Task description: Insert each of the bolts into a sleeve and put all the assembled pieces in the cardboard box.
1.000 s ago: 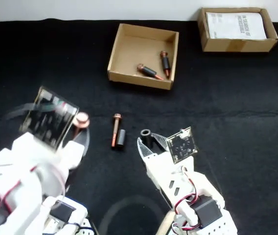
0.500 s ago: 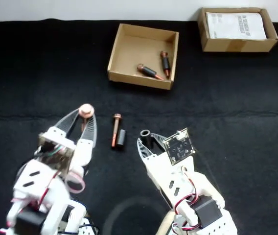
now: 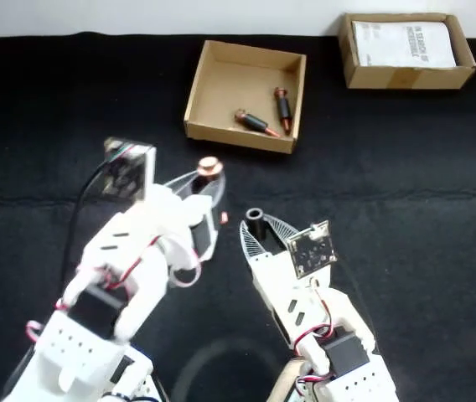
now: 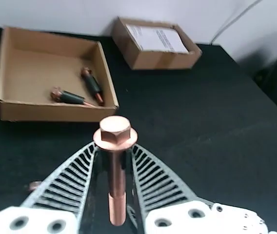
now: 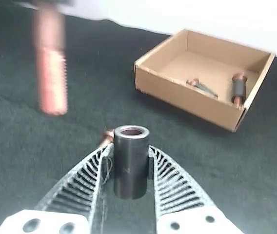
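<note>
left tool (image 4: 114,151): clamped on copper hex-head bolt (image 4: 115,180), upright, head above the fingertips
right tool (image 5: 129,151): clamped on black cylindrical sleeve (image 5: 130,163), upright, open end up
bolt vs sleeve: near right tool, off to its left, not touching
open brown cardboard box (image 3: 236,136): on black table (image 3: 389,184), beyond both tools
box contents: two sleeved bolts (image 3: 255,122)

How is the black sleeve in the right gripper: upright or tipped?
Upright: the black cylindrical sleeve stands vertical in the right gripper, open end up.
</note>
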`<act>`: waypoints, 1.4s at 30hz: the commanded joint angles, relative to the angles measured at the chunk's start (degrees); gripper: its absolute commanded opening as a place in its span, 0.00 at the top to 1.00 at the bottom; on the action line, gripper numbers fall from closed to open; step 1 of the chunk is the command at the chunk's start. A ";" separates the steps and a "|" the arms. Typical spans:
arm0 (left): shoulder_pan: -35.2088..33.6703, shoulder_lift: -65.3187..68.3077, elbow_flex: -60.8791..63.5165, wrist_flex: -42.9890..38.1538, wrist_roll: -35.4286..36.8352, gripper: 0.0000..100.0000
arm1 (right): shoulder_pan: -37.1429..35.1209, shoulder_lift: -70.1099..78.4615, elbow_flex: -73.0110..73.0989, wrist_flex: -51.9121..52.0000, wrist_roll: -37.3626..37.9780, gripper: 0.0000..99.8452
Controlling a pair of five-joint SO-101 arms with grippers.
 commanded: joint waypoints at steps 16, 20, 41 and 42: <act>3.82 20.09 -11.47 -14.51 0.35 0.99 | 1.10 -0.40 -0.31 -1.45 -5.36 0.99; 3.82 20.00 -11.21 -14.15 0.35 0.99 | 1.10 -0.40 -0.40 -1.54 -5.36 0.99; 9.19 19.82 -5.41 -7.03 0.44 0.99 | 1.10 0.04 -3.12 -1.63 -5.27 0.99; 8.92 19.82 -5.32 -6.07 0.44 0.99 | 1.10 0.04 -3.12 -1.54 -5.27 0.99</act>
